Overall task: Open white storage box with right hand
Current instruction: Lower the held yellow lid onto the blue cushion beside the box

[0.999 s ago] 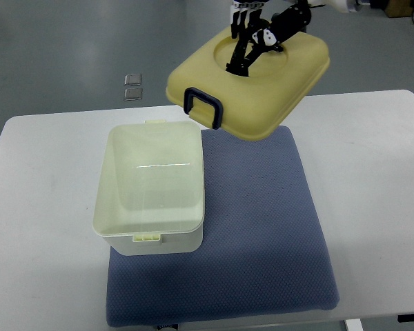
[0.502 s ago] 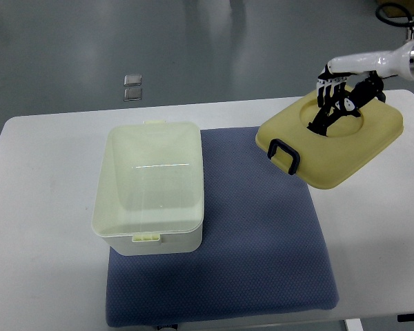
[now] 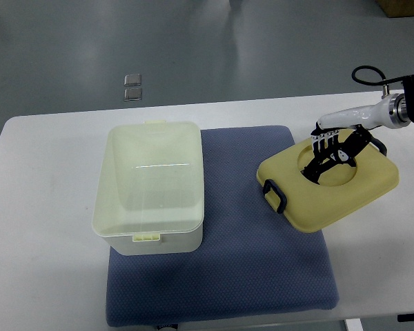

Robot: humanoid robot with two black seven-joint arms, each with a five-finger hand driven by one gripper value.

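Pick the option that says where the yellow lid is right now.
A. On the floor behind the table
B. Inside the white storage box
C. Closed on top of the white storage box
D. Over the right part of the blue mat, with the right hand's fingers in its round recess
D: the yellow lid is held over the right side of the blue mat, apart from the open white storage box, with the right hand in its recess.

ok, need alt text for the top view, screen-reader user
The robot's right hand grips a yellow lid by the round recess in its top, the lid over the right edge of a blue mat. An open white storage box sits at the mat's left, on a white table.
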